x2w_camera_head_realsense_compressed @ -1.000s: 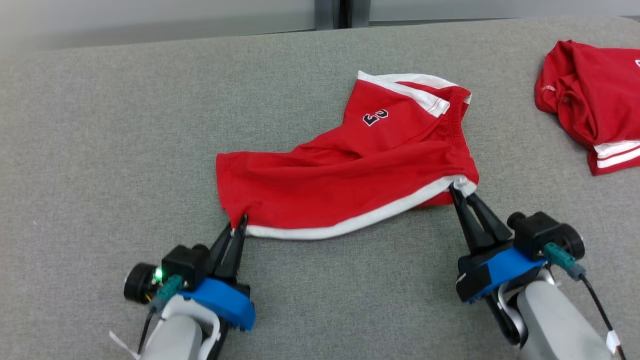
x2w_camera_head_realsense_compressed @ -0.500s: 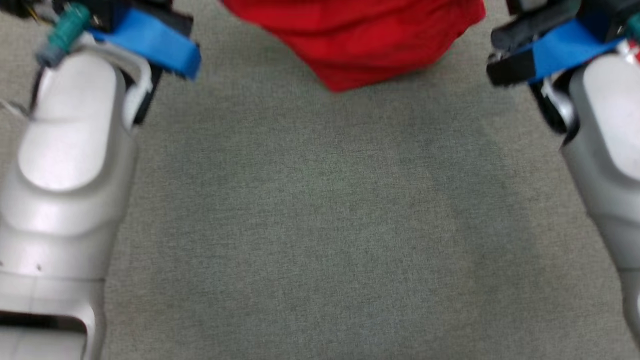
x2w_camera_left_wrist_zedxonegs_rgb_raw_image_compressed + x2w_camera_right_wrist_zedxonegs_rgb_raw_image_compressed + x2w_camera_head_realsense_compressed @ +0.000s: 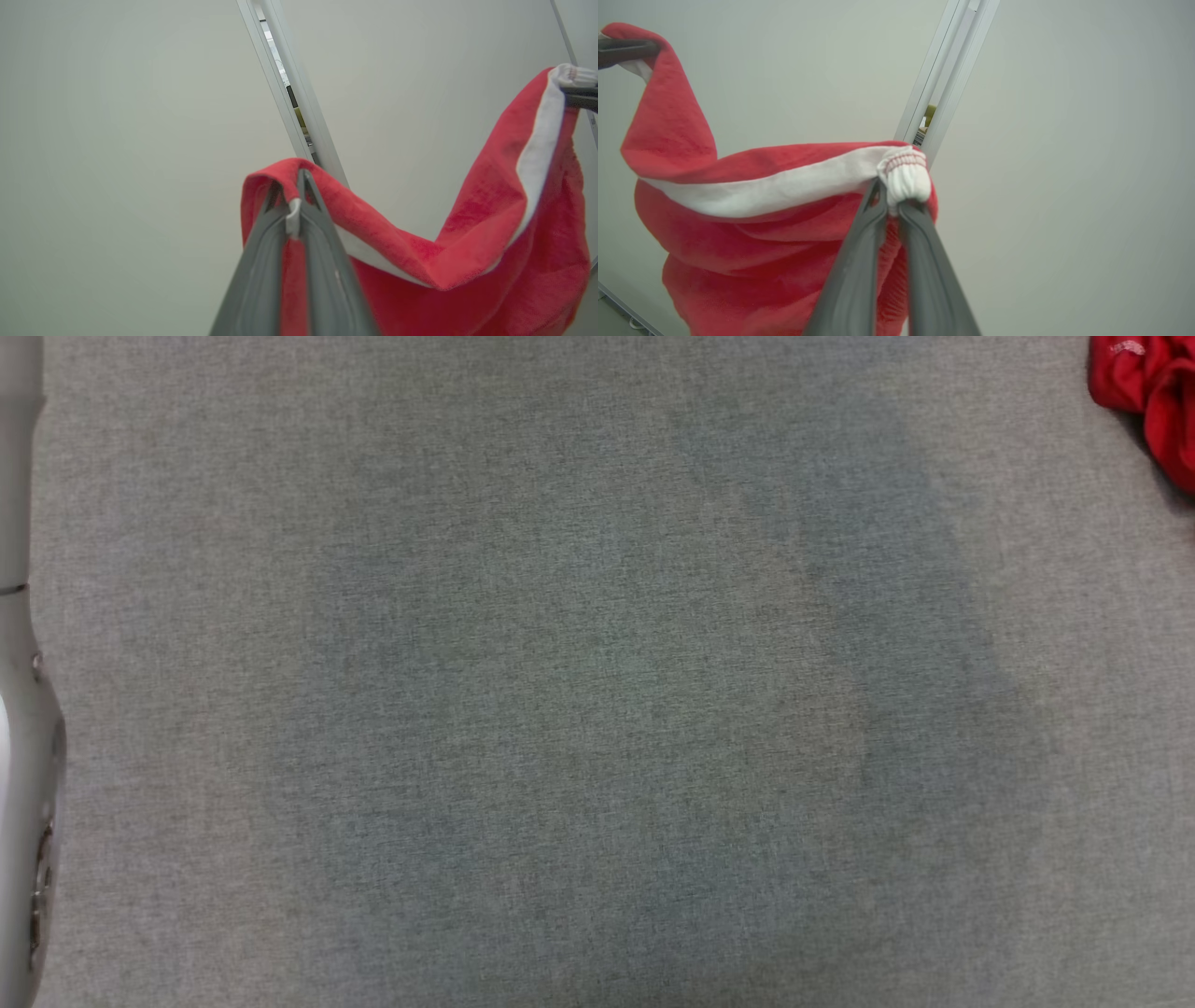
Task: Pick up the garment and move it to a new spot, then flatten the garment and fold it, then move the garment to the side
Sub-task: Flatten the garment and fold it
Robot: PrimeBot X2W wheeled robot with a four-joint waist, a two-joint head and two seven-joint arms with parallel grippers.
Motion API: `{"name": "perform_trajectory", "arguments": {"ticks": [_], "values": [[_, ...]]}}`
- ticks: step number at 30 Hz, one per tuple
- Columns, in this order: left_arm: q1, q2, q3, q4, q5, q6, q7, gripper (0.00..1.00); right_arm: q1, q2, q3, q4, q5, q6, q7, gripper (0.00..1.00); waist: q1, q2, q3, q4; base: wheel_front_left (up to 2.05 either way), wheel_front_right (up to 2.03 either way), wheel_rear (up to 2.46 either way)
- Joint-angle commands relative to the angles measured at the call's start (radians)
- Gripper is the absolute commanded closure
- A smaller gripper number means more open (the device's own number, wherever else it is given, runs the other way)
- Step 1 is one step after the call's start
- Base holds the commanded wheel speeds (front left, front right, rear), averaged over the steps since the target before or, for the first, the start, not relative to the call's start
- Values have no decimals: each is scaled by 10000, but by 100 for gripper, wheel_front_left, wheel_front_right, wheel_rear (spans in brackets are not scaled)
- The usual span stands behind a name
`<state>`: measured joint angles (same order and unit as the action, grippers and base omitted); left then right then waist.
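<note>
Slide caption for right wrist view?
Right gripper shut on the white-trimmed corner of the red shorts; left gripper holds the far corner.

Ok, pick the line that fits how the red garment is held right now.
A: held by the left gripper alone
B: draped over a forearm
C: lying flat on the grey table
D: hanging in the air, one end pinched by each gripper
D: the left gripper is shut on one corner and the right gripper on the gathered white end, with the red garment sagging between them.
</note>
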<state>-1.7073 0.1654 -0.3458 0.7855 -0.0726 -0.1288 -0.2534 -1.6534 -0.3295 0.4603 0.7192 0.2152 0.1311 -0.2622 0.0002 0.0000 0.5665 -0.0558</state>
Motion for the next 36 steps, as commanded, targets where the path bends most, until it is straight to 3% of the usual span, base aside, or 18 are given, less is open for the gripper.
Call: {"name": "perform_trajectory", "arguments": {"ticks": [1,9,15,25,36], "values": [[-2,15,-27,89,-66,-10,-37,100,-24,-23,113,175,118,-9,-1,100,-2,0,-1,37,0,0,0],[709,127,-62,406,-455,-4,-131,100,721,-282,630,322,824,-9,-10,100,-2,0,239,241,0,0,0],[2595,134,247,-521,-884,87,-120,100,2383,-429,590,-696,886,-9,-13,100,-2,0,181,366,0,0,0],[9444,163,1041,-3835,-1409,748,-123,100,8727,-579,332,-3486,940,-9,-13,100,-2,0,-1628,453,0,0,0],[15256,-184,1597,-5307,-1925,1202,-124,100,13730,-452,306,-4569,1281,-10,-13,100,-2,0,-3402,408,0,0,0]]}}
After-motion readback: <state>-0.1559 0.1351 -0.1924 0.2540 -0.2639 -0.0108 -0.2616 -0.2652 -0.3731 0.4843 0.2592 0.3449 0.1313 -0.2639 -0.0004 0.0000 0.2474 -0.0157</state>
